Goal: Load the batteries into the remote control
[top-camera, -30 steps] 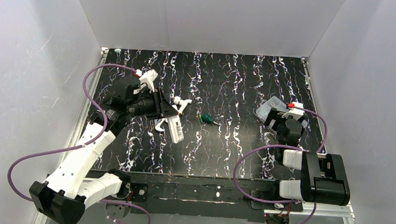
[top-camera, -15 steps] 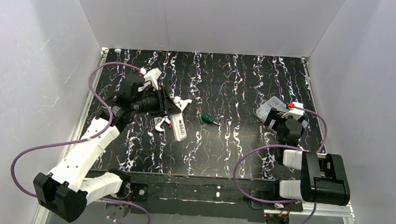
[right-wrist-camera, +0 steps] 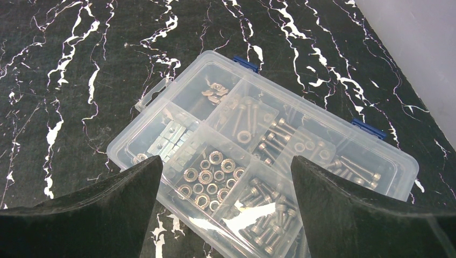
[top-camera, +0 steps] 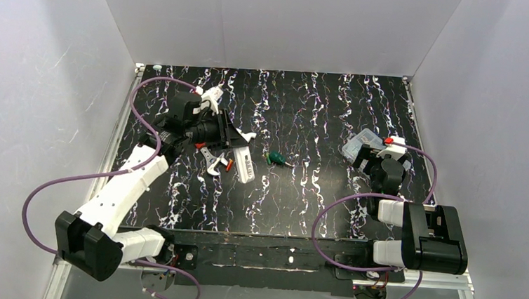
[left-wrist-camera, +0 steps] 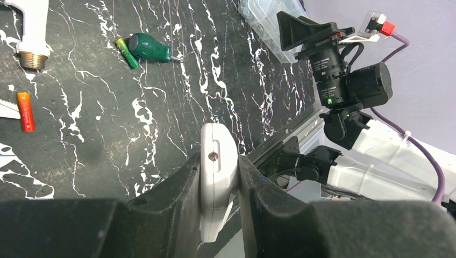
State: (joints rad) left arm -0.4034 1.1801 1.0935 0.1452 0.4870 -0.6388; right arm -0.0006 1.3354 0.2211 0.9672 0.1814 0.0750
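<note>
My left gripper [left-wrist-camera: 219,161] clamps the slim white plastic remote control [top-camera: 244,164] edgewise (it could twist loose); right gripper [right-wrist-camera: 226,166] stands wide, empty.

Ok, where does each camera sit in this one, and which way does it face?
Top external: above and behind the bases, looking down on the table; left arm and right arm both show.
Left wrist: on the left gripper, facing across the table toward the right arm; its fingers clamp the remote control.
Right wrist: on the open right gripper, looking down into the clear box; both fingers show.
Shared: top and left wrist both show a battery and the screwdriver.
</note>
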